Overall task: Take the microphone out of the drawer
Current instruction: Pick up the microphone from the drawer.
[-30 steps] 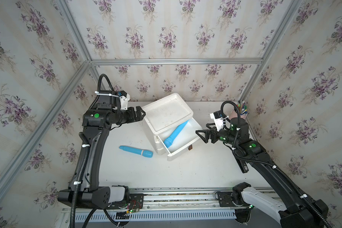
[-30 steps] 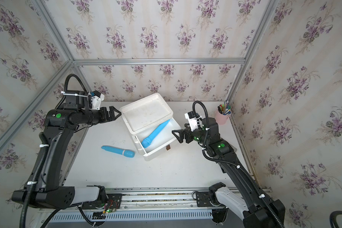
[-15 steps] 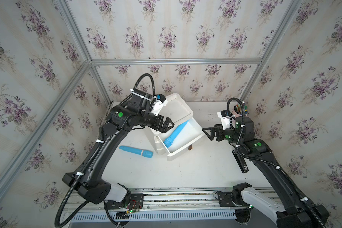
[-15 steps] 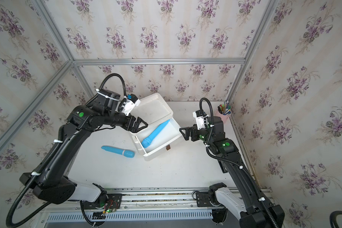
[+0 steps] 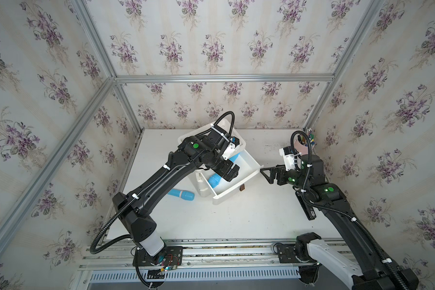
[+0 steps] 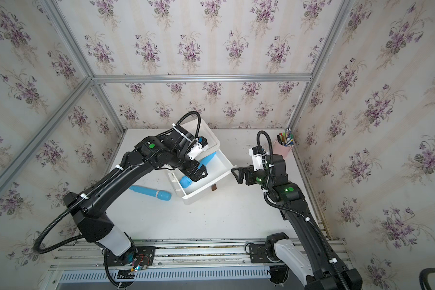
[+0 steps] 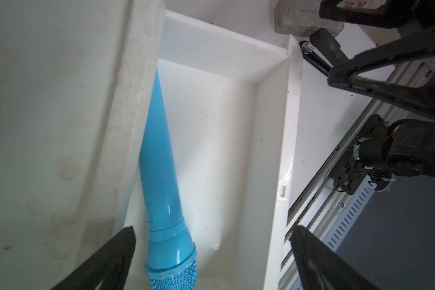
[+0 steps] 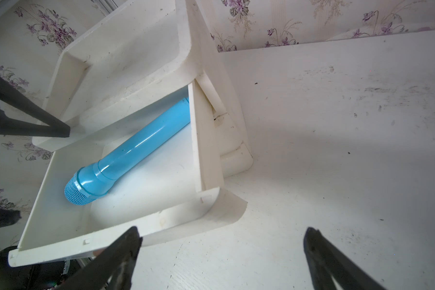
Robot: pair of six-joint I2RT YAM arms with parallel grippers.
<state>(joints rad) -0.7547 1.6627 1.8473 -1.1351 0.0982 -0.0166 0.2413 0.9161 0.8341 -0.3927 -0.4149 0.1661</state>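
One white drawer stands pulled out on the table. There are two grippers. The left gripper hangs over the drawer with its jaws spread wide and nothing in them. The right gripper is equally wide and empty, just outside the drawer's front. There are two blue microphones. One microphone lies in the drawer, its head between the left jaws, and the second microphone lies on the table beside it.

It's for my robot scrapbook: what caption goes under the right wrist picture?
Blue microphone lying in the pulled-out white drawer, framed by the open right gripper.
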